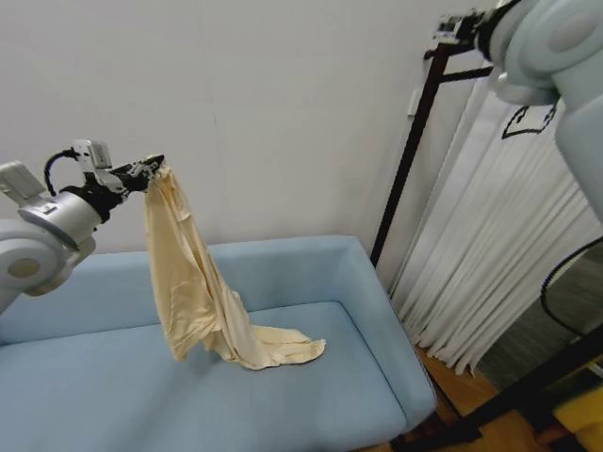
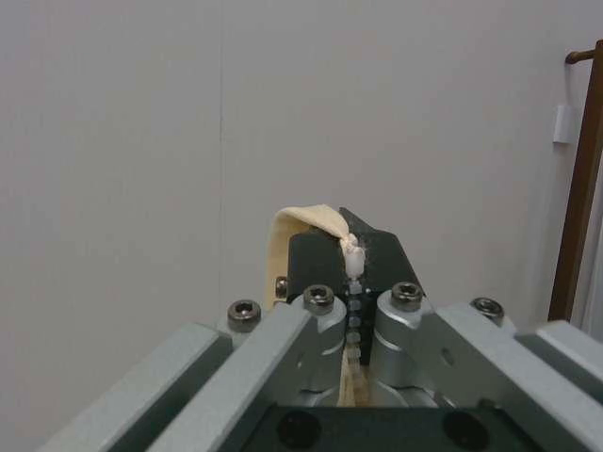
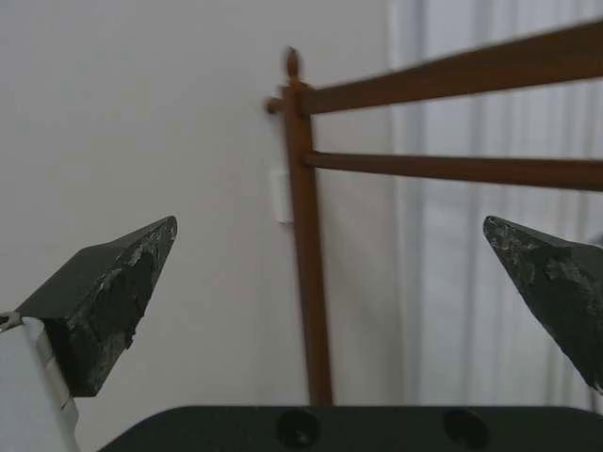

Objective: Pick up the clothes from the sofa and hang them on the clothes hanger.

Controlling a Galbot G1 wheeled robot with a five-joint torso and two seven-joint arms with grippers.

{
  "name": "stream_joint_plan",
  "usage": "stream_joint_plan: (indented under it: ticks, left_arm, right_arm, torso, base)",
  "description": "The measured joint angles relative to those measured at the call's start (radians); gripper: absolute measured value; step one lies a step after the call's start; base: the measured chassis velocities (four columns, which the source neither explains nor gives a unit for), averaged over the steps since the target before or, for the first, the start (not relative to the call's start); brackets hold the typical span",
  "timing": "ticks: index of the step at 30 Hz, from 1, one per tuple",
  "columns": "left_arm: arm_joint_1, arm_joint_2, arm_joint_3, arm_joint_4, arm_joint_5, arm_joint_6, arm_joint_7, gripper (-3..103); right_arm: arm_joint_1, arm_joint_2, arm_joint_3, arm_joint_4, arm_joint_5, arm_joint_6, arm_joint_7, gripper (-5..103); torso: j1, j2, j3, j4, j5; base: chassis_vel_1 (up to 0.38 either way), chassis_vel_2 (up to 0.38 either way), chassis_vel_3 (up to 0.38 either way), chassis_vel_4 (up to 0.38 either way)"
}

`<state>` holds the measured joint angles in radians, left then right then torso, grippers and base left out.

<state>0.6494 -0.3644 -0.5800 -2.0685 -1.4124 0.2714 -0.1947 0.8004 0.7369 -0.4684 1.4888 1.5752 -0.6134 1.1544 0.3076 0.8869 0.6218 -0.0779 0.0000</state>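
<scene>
L fingers (image 2: 316,264) on cream garment (image 1: 188,273)

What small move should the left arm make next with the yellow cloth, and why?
Probably raise the left pincer a little higher. It is shut on the yellow cloth, whose lower end lies on the blue sofa, so carrying it sideways toward the brown rack would likely drag it. The right pincer is open near the rack's bars.
</scene>
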Motion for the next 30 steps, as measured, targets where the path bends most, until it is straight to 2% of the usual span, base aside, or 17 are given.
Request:
stream_joint_plan:
  ticks: [3, 10, 22, 23, 26, 29, 30]
  left_arm:
    - [0.009, -0.02, -0.003, -0.006, 0.007, -0.002, 0.0, 1]
    - [0.017, -0.058, -0.003, -0.006, 0.022, -0.003, 0.001, 1]
    - [0.046, -0.083, -0.021, -0.002, 0.038, -0.01, 0.02, 1]
    - [0.046, -0.086, -0.019, -0.002, 0.04, -0.01, 0.02, 1]
    - [0.048, -0.094, -0.017, -0.006, 0.044, -0.01, 0.02, 1]
    - [0.054, -0.097, -0.019, -0.007, 0.046, -0.011, 0.02, 1]
    - [0.057, -0.097, -0.021, -0.007, 0.047, -0.011, 0.02, 1]
  right_arm:
    - [0.008, -0.012, -0.055, -0.067, 0.017, 0.023, 0.083, 100]
    - [0.01, 0.007, -0.091, -0.188, 0.046, 0.062, 0.17, 100]
    - [0.016, 0.057, -0.086, -0.302, 0.046, 0.068, 0.193, 100]
    - [0.015, 0.063, -0.083, -0.309, 0.052, 0.068, 0.199, 103]
    - [0.01, 0.075, -0.079, -0.333, 0.058, 0.068, 0.208, 100]
    - [0.002, 0.079, -0.078, -0.363, 0.056, 0.077, 0.208, 86]
    - [-0.001, 0.082, -0.076, -0.377, 0.053, 0.085, 0.207, 86]
  torso:
    - [0.0, 0.0, 0.0, -0.0001, 0.0003]
    - [0.0, 0.0, 0.0, -0.0002, 0.0003]
    - [0.0, 0.0, 0.0, 0.0, 0.0001]
    - [0.0, 0.0, 0.0, -0.0002, 0.0]
    - [0.0, 0.0, 0.0, 0.0, -0.0002]
    - [0.0, 0.0, 0.0, 0.0, -0.0001]
    - [0.0, 0.0, 0.0, -0.0002, -0.0001]
  base:
    - [0.0, 0.0, 0.0, 0.0]
    - [0.0, 0.0, 0.0, 0.0]
    - [0.0, 0.0, 0.0, 0.0]
    - [0.0, 0.0, 0.0, 0.0]
    - [0.0, 0.0, 0.0, 0.0]
    - [0.0, 0.0, 0.0, 0.0]
    - [0.0, 0.0, 0.0, 0.0]
